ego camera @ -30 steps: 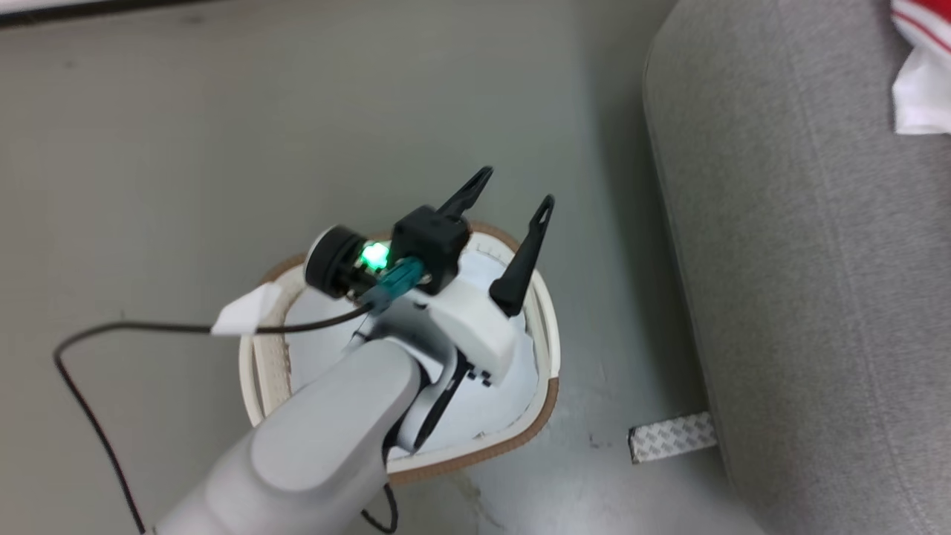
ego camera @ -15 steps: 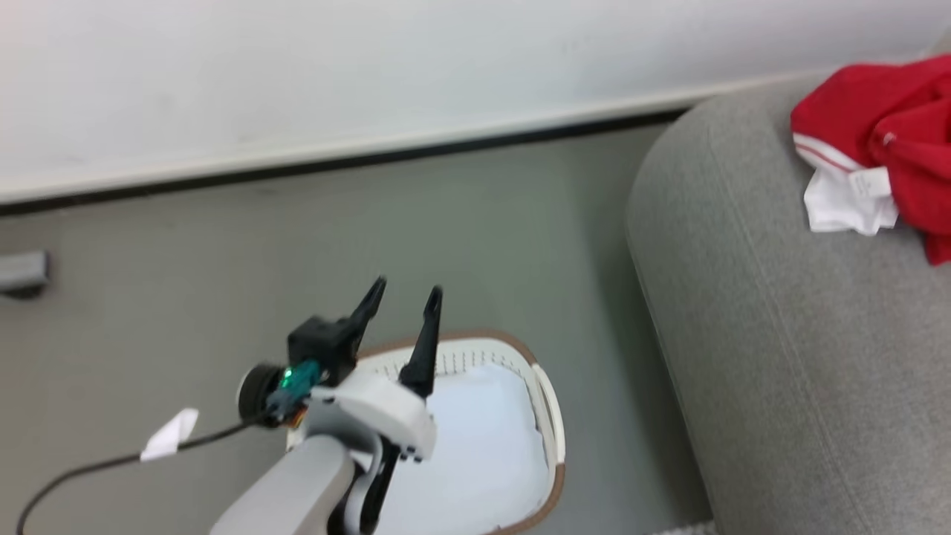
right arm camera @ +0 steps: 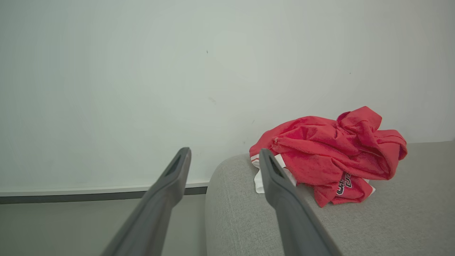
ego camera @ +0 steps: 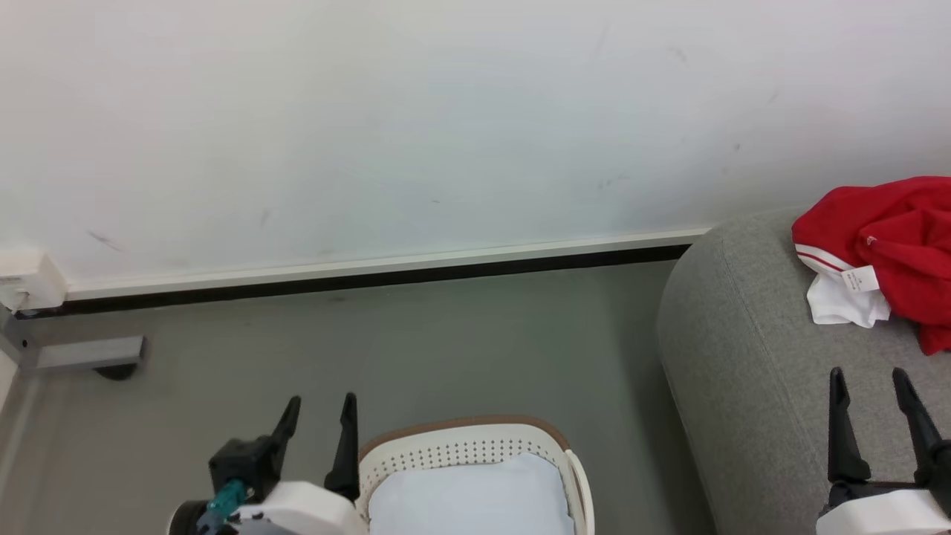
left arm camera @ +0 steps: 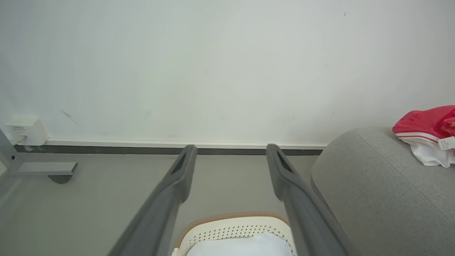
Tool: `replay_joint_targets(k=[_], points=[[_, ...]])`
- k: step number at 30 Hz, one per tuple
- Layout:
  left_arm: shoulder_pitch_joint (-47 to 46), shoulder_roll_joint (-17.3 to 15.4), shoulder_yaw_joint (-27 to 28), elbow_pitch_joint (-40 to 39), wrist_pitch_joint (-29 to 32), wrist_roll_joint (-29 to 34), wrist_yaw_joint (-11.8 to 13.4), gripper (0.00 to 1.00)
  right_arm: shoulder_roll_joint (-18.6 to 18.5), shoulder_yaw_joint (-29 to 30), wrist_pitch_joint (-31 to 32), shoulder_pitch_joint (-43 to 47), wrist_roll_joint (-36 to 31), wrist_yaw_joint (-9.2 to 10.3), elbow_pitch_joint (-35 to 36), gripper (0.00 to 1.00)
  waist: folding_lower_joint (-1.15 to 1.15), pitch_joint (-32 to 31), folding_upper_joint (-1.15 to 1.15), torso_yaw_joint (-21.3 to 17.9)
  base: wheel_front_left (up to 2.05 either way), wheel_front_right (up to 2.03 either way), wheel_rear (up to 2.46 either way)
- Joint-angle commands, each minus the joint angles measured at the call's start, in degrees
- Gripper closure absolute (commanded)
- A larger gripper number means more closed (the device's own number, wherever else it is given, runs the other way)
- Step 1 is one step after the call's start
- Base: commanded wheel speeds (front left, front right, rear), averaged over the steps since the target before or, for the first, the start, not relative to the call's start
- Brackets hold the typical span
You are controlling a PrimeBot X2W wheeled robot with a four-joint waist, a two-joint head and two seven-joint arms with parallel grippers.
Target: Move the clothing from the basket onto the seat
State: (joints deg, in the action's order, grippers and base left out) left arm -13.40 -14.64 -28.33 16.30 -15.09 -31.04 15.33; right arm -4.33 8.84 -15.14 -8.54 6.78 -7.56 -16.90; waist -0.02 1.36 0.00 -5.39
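Observation:
The red clothing (ego camera: pixel 888 238) with white trim lies crumpled on the grey seat (ego camera: pixel 750 386) at the right; it also shows as a red heap (right arm camera: pixel 330 156) on the seat (right arm camera: pixel 391 220) and at an edge (left arm camera: pixel 426 124). The white basket (ego camera: pixel 475 449) with a brown rim stands on the floor at bottom centre, a pale white lining inside it; its far rim (left arm camera: pixel 231 222) shows between my left fingers. My left gripper (ego camera: pixel 318 409) is open, just left of the basket, holding nothing. My right gripper (ego camera: pixel 871 383) is open above the seat, below the clothing, empty.
A white wall with a dark skirting strip (ego camera: pixel 371 279) runs behind the grey floor. A grey metal foot and a white box (ego camera: pixel 30 286) sit at the far left against the wall. Bare floor lies between the basket and the wall.
The head camera has tilted up, bringing in the wall and the clothing on the seat. My left arm has drawn back from over the basket to its left side. My right gripper has come into view.

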Motion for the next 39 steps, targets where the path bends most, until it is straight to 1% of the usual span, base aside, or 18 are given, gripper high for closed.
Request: replay_joint_targets(k=[1,8,13,21,29,39], points=[[1.99,0.25,1.06,0.02,-0.07,1.31,-0.29,0.0,0.28,-0.27,0.02,1.51,-0.29,0.15,0.81,0.0,0.02,-1.24,0.0,0.77,0.0,0.0,0.0],[8.4,2.36,7.64,0.19,-0.06,5.01,-2.97,0.0,1.4,-4.03,0.02,6.61,-1.35,0.15,2.65,0.0,0.02,-2.86,0.0,1.58,0.0,0.0,0.0],[11.7,4.09,11.86,-0.27,-0.06,8.09,-5.6,0.0,1.38,-6.1,0.02,8.5,1.19,0.14,2.41,0.0,0.02,-3.7,0.0,2.21,0.0,0.0,0.0],[13.31,6.61,16.71,0.5,-0.07,11.96,-9.8,0.0,1.39,-7.7,0.02,9.88,2.15,0.15,1.07,0.0,0.02,-4.35,0.0,3.16,0.0,0.0,0.0],[13.81,8.88,19.96,1.52,-0.07,15.03,-12.14,0.0,1.39,-7.96,0.01,9.83,1.66,0.14,0.31,0.0,0.02,-4.68,0.0,3.52,0.0,0.0,0.0],[13.19,10.5,22.45,2.5,-0.07,17.32,-14.04,0.0,1.4,-8.38,0.01,8.9,2.16,0.15,-0.17,0.0,0.02,-4.4,0.0,3.59,0.0,0.0,0.0]])
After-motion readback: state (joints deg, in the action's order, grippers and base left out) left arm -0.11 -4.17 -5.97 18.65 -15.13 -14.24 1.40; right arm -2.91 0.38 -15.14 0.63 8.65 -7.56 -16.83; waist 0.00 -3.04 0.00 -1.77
